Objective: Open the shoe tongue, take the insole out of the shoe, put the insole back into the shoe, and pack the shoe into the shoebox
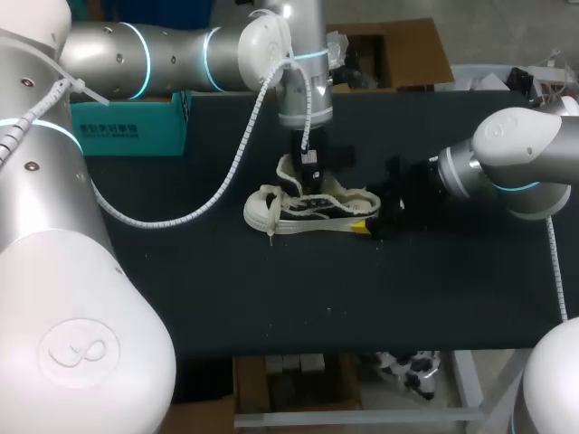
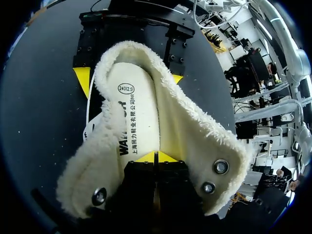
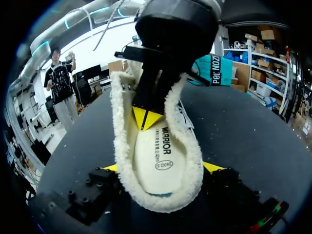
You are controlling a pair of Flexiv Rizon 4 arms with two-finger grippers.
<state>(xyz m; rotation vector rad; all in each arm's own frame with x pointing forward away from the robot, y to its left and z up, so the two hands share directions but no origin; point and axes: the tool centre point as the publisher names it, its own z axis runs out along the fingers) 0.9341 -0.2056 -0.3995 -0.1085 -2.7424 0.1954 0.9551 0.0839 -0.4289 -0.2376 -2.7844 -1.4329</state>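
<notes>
The shoe [image 1: 312, 210] is lying mid-counter [image 1: 271, 298], toe pointing left. My right gripper [image 3: 161, 168] is clamping its heel from both sides. My left gripper [image 2: 156, 157] is standing inside the fleecy opening, tips pressed together against the insole [image 2: 139, 112].

Your two arms meet at mid-table, one reaching down from above, one in from the side.

Your left arm [image 1: 163, 54] comes in from the left corner, runs along the far side and turns its wrist straight down; your left gripper [image 2: 156, 157] points downward, its yellow tips pressed together; your right arm [image 1: 516, 163] enters from the right, forearm low and level, wrist aimed toward the middle; your right gripper [image 3: 161, 168] stands wide, its fingertips [image 3: 214, 167] set against both sides of the heel of the shoe [image 1: 308, 210].
</notes>
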